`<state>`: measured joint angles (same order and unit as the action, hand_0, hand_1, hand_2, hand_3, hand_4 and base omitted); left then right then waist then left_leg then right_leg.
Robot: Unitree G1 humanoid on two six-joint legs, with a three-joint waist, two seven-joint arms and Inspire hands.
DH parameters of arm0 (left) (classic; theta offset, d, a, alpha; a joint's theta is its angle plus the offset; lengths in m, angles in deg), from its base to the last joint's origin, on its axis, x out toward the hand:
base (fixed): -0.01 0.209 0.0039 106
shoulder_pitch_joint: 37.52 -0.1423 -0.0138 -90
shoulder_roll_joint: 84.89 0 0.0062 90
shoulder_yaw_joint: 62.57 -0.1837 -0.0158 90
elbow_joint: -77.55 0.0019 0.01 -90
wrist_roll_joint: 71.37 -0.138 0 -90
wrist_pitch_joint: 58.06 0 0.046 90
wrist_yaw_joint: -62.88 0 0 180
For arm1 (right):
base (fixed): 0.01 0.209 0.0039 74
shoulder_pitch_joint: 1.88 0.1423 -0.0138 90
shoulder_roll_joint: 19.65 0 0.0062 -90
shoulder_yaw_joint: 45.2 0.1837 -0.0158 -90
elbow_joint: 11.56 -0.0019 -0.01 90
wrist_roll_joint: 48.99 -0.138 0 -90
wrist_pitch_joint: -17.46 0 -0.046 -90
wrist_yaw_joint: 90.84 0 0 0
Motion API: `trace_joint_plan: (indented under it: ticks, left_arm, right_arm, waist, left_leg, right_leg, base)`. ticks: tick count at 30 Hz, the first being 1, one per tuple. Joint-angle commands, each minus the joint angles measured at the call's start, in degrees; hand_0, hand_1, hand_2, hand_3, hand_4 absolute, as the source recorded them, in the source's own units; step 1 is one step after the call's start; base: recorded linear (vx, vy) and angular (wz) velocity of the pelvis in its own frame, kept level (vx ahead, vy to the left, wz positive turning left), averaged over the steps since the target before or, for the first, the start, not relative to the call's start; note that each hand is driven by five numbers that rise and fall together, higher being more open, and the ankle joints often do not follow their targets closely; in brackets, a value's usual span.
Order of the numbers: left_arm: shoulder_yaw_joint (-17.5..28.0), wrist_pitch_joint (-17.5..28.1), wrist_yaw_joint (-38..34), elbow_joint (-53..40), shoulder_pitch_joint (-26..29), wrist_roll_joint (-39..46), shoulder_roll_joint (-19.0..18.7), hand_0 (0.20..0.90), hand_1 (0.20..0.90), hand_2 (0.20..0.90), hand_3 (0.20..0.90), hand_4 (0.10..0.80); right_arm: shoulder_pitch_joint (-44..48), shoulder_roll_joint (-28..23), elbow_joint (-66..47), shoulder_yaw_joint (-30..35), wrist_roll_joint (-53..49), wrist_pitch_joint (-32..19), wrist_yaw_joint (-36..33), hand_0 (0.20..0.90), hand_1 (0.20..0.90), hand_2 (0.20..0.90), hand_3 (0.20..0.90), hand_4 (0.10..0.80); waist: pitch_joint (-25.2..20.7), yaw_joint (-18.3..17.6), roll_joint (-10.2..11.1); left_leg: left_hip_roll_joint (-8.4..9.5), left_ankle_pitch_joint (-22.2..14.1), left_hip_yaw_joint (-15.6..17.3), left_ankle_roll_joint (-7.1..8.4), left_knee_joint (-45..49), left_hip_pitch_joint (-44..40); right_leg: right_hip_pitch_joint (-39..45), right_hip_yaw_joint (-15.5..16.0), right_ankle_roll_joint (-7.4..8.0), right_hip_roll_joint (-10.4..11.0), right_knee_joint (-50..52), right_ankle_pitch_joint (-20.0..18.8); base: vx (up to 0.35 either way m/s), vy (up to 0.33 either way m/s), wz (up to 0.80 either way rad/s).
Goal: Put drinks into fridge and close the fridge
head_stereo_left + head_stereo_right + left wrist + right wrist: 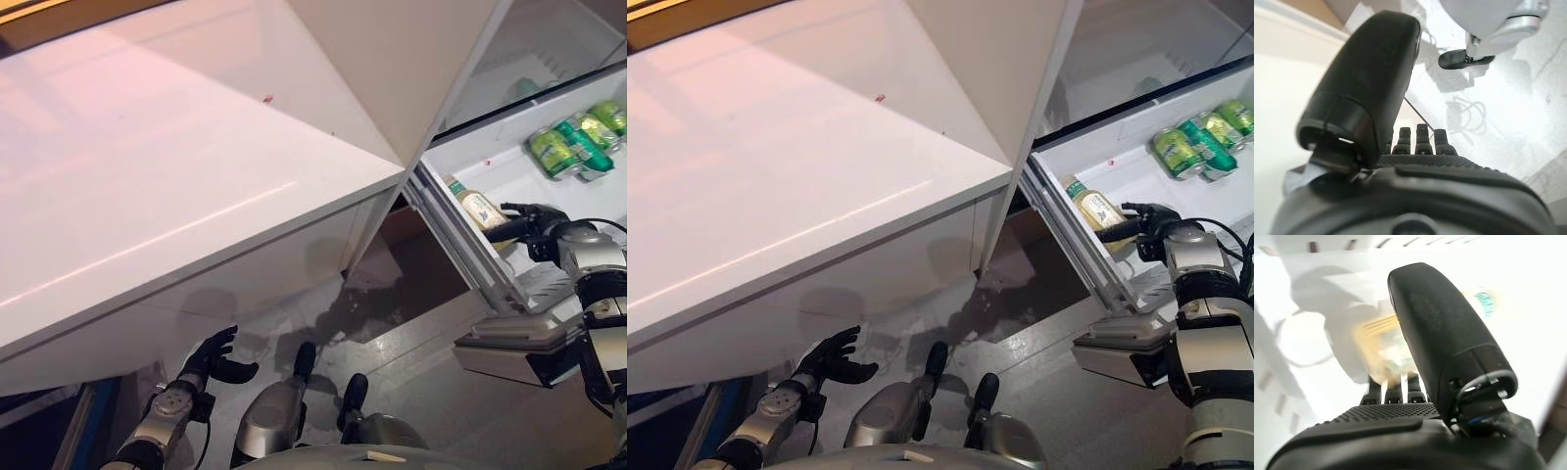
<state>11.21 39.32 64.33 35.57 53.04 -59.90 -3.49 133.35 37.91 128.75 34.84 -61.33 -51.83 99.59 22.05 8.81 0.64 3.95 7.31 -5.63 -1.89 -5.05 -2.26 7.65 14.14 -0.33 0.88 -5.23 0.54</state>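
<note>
The fridge stands open at the right, with a white drawer pulled out. A drink bottle [478, 208] with a pale yellow label lies in the drawer near its front edge; it also shows past my fingers in the right wrist view [1382, 345]. Green cans [578, 142] lie together further back in the same drawer. My right hand [534, 223] reaches into the fridge right beside the bottle's lower end, its thumb and fingers straight [1400, 391]. My left hand [217, 360] hangs low at the lower left, open and empty, above the floor.
A large white cabinet stretches across the left and middle, above my left hand. A grey ledge of the fridge [509, 357] juts out below my right arm. Grey floor [411, 333] lies between the cabinet and the fridge.
</note>
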Motion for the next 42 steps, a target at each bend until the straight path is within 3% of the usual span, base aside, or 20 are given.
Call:
trace_joint_plan:
  ticks: [1, 8, 13, 18, 22, 27, 32, 42]
  left_arm:
    - [1.3, 0.6, -0.8, 0.8, -2.3, -4.0, -0.2, 0.900, 0.900, 0.900, 0.900, 0.800]
    - [1.7, -0.3, 0.0, 2.9, -1.2, -5.5, 0.4, 0.900, 0.900, 0.900, 0.900, 0.800]
    - [1.4, 0.2, 0.3, 4.5, -0.9, -5.8, 1.4, 0.900, 0.900, 0.900, 0.900, 0.800]
    - [1.1, 0.5, 0.8, 5.6, -1.7, -7.3, 2.4, 0.900, 0.900, 0.900, 0.900, 0.800]
    - [0.6, 0.1, 1.4, 5.8, -1.5, -8.2, 2.7, 0.900, 0.900, 0.900, 0.900, 0.800]
    - [0.3, -0.6, 1.5, 4.2, -0.9, -8.6, 2.2, 0.900, 0.900, 0.900, 0.900, 0.800]
    - [-0.6, -1.3, -1.7, 3.0, 0.6, -5.8, 2.3, 0.900, 0.900, 0.900, 0.900, 0.800]
    - [-1.2, 0.1, -4.7, 0.5, 0.6, -1.9, 3.5, 0.900, 0.900, 0.900, 0.900, 0.800]
  right_arm:
    - [4.3, -11.6, -10.4, -4.7, -0.9, -4.4, -1.2, 0.900, 0.900, 0.900, 0.900, 0.800]
    - [2.9, -15.9, -18.5, -1.2, -2.0, -6.7, -2.2, 0.900, 0.900, 0.900, 0.900, 0.800]
    - [0.1, -16.6, -24.0, 5.2, -10.3, -10.5, -10.9, 0.900, 0.900, 0.900, 0.900, 0.800]
    - [-9.5, -10.5, -28.7, 17.7, -27.3, -21.1, -23.5, 0.900, 0.900, 0.900, 0.900, 0.800]
    - [-16.2, -1.9, -31.5, 23.3, -28.8, -27.9, -27.9, 0.900, 0.900, 0.900, 0.900, 0.800]
    - [-19.4, 2.3, -30.6, 24.9, -28.5, -32.6, -30.2, 0.900, 0.900, 0.900, 0.900, 0.800]
    - [-16.0, 3.7, -27.4, 23.3, -30.6, -34.5, -32.0, 0.900, 0.900, 0.900, 0.900, 0.800]
    - [-13.1, 6.4, -25.0, 20.4, -37.1, -35.5, -28.4, 0.900, 0.900, 0.900, 0.900, 0.800]
  waist:
    - [-9.0, -1.2, 2.7]
    - [-13.2, -4.2, 3.5]
    - [-14.6, -6.2, 3.7]
    - [-14.9, -7.3, 3.3]
    - [-13.9, -7.6, 2.8]
    - [-9.5, -6.7, 2.6]
    - [-4.3, -5.7, 1.2]
    - [0.6, -4.8, -0.7]
  left_leg:
    - [-0.93, -8.8, 4.6, 1.91, 3.5, -1.2]
    - [-1.07, -9.6, 7.3, 1.81, 2.7, -3.2]
    - [-1.03, -11.4, 9.1, 1.27, 4.4, -4.0]
    - [-0.69, -13.7, 9.8, 0.27, 7.3, -4.1]
    - [0.09, -16.5, 9.7, -1.00, 12.3, -3.2]
    - [0.89, -21.6, 8.5, -3.07, 23.4, 1.4]
    - [1.79, -25.2, 7.5, -4.29, 34.7, 9.8]
    - [2.74, -25.9, 6.5, -4.49, 42.5, 17.8]
  right_leg:
    - [-3.8, -1.6, 1.93, 0.4, 6.8, 2.5]
    - [-3.0, -4.2, 2.69, -0.1, 5.8, 2.0]
    - [-2.7, -6.1, 2.92, -0.1, 6.5, 2.5]
    - [-2.7, -7.7, 3.17, 0.4, 7.9, 3.2]
    - [-3.4, -9.0, 3.04, 1.4, 11.2, 4.5]
    - [-6.8, -8.6, 2.23, 3.2, 19.8, 6.9]
    - [-14.2, -8.0, 0.62, 4.0, 30.5, 9.5]
    - [-22.3, -7.4, -1.45, 3.8, 40.6, 12.4]
  base:
    - [-0.009, 0.034, -0.24]
    - [-0.014, 0.044, -0.25]
    - [0.010, 0.034, -0.33]
    - [0.044, 0.001, -0.20]
    - [0.043, -0.030, -0.17]
    - [-0.002, -0.086, -0.10]
    - [-0.106, -0.065, 0.04]
    - [-0.064, -0.008, 0.05]
